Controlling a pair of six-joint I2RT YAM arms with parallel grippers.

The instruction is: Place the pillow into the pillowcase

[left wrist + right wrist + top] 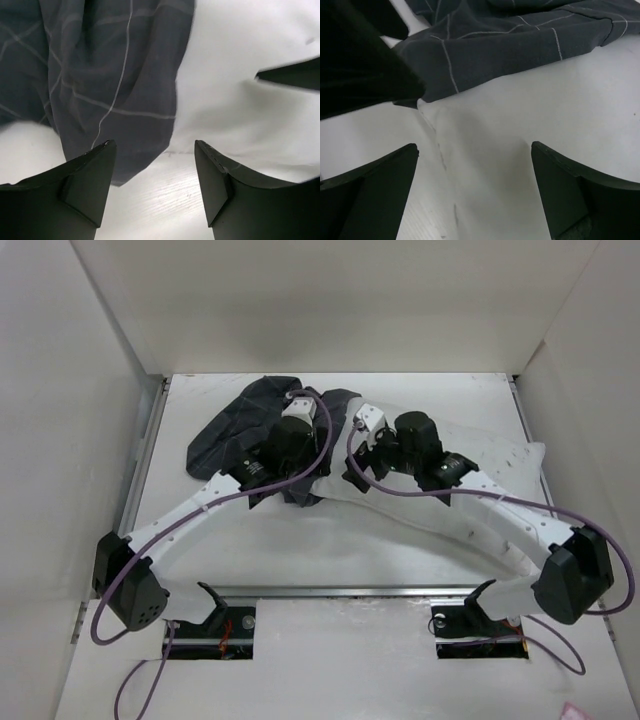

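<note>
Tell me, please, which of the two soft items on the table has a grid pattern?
The pillowcase: dark charcoal with thin light grid lines, whereas the pillow is off-white.

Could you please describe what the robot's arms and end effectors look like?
The left arm and right arm have white link shells with bulky black joint housings, and a purple cable loops along each. The left end effector and right end effector each have two matte black, wedge-shaped fingers tapering to blunt tips. No markings are legible.
</note>
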